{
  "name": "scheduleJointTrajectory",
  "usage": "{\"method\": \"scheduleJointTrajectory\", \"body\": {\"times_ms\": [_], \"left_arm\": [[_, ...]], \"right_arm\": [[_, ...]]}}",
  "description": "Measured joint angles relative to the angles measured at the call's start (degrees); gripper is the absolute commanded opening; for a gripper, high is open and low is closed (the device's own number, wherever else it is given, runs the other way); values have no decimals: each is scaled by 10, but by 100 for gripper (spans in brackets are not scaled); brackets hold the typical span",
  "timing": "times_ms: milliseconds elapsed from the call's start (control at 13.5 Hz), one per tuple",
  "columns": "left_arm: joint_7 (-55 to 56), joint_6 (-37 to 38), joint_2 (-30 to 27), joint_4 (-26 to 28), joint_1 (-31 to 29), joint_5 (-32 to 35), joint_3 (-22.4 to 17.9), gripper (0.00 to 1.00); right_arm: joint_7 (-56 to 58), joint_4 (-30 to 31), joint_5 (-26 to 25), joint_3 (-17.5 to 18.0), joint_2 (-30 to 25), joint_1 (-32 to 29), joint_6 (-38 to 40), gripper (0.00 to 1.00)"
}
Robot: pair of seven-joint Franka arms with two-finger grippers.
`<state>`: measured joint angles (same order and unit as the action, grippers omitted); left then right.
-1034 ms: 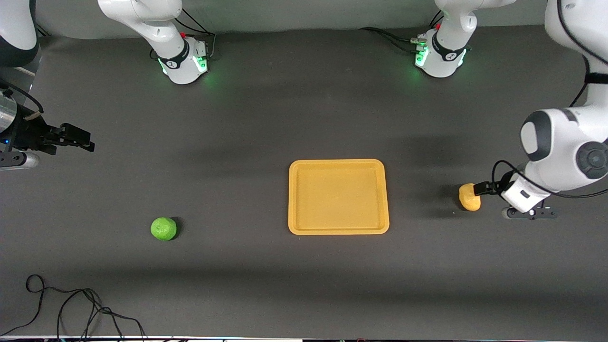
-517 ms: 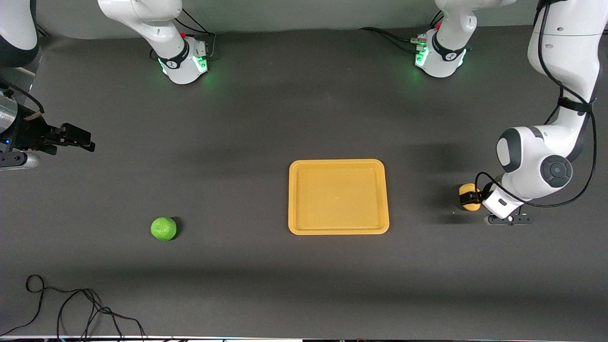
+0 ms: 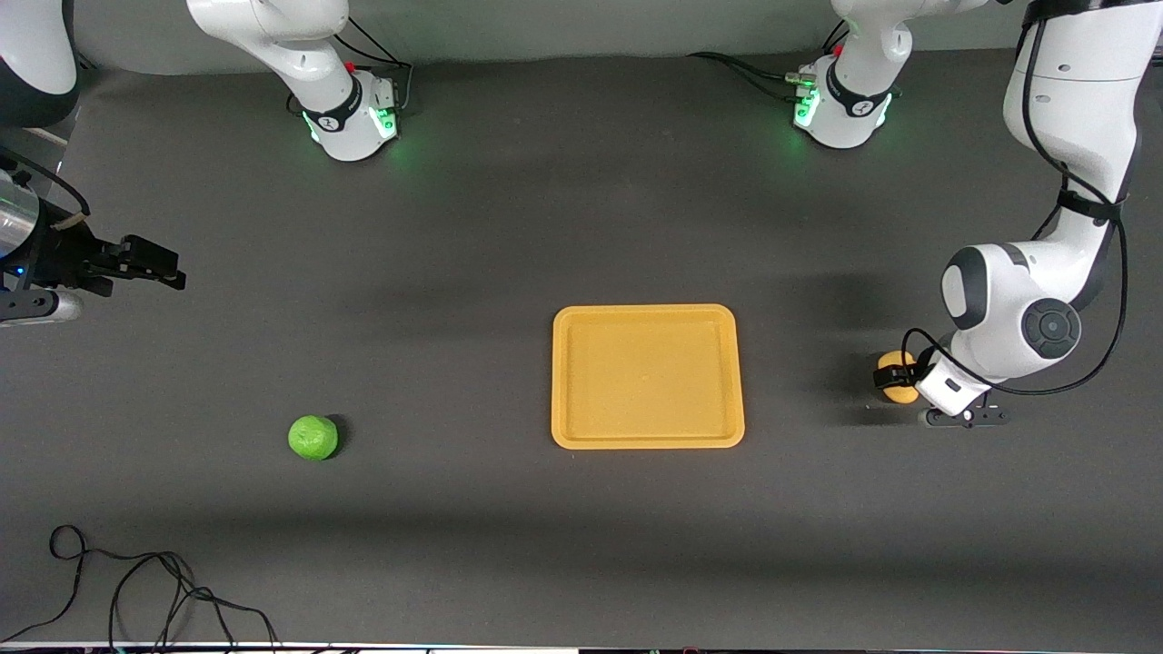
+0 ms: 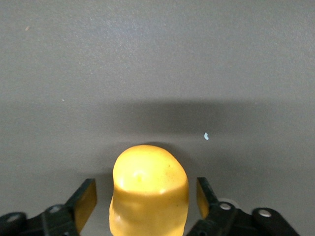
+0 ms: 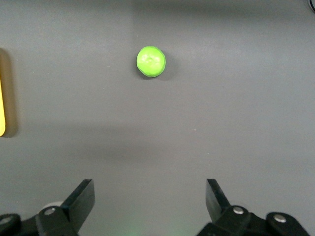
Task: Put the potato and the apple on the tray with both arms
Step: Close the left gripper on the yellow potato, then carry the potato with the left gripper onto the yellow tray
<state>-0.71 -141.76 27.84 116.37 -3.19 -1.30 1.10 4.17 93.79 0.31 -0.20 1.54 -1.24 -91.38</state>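
The yellow-orange potato point(image 3: 901, 394) lies on the dark table toward the left arm's end, beside the tray point(image 3: 647, 441). My left gripper point(image 3: 895, 374) is low over it. In the left wrist view the potato point(image 4: 150, 194) stands between the open fingers point(image 4: 86, 201), with a small gap on each side. The green apple point(image 3: 313, 437) lies toward the right arm's end, a little nearer the front camera than the tray's middle. My right gripper point(image 3: 162, 266) hangs open and empty in the air at that end of the table. The right wrist view shows the apple point(image 5: 151, 61) well ahead of this gripper point(image 5: 150, 199) and the tray's rim point(image 5: 2, 98).
The two arm bases point(image 3: 350, 118) point(image 3: 840, 109) stand at the table's back edge. A loose black cable point(image 3: 136, 581) lies at the front corner toward the right arm's end. A white speck point(image 4: 206, 135) lies on the table near the potato.
The left arm has swung toward the tray and brought its gripper down around the potato. The right gripper has barely moved. Apple, potato and tray stay in place.
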Motion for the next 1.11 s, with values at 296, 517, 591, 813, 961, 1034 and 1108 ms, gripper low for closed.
{"method": "scheduleJointTrajectory", "body": {"times_ms": [296, 517, 591, 813, 961, 1034, 1108], "left_arm": [[6, -8, -6, 3, 0, 0, 0, 30], [11, 25, -32, 1, 1, 0, 2, 30], [19, 46, -49, 0, 3, -1, 3, 30], [61, 136, -111, -5, 26, -2, 8, 30], [115, 202, -140, -23, 65, -4, 11, 30], [150, 226, -145, -38, 91, -4, 12, 30], [190, 240, -144, -53, 121, -4, 13, 30]], "right_arm": [[0, 0, 0, 0, 0, 1, -1, 100], [-1, 0, 0, 0, 0, 11, -5, 100], [-1, 0, 0, 0, 1, 14, -7, 100], [-1, 0, 0, 0, 2, 17, -9, 100], [-1, 0, 0, 0, 2, 17, -9, 100], [-1, 0, 0, 0, 2, 17, -10, 100], [-1, 0, 0, 0, 3, 17, -11, 100]]}}
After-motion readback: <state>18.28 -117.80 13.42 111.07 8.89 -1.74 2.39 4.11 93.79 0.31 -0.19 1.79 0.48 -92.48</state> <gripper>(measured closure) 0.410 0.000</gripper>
